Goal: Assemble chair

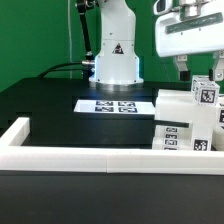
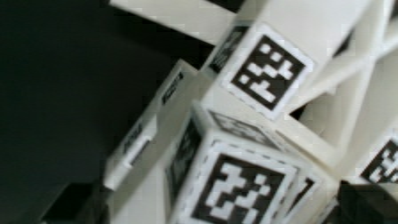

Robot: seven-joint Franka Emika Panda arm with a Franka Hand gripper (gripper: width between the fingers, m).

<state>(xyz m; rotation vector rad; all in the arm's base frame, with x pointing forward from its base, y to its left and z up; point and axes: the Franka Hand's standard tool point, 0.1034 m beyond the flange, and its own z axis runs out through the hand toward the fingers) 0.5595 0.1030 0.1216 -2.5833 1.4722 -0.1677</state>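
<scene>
The chair parts (image 1: 185, 122) are white blocks and bars with black-and-white tags, clustered at the exterior view's right against the border rail. My gripper (image 1: 197, 72) hangs just above their tallest tagged block (image 1: 205, 92), jaws spread wide. In the wrist view the tagged blocks (image 2: 267, 70) fill the picture's middle and right, very close and blurred. My gripper (image 2: 222, 210) shows only as two dark fingertips (image 2: 71, 205) at the picture's corners, with a tagged block (image 2: 240, 180) between them. I cannot tell whether the fingers touch it.
The marker board (image 1: 118, 104) lies flat on the black table in front of the robot base (image 1: 115, 60). The long white border rail (image 1: 90, 155) runs along the table's front and turns a corner at the exterior view's left (image 1: 15, 132).
</scene>
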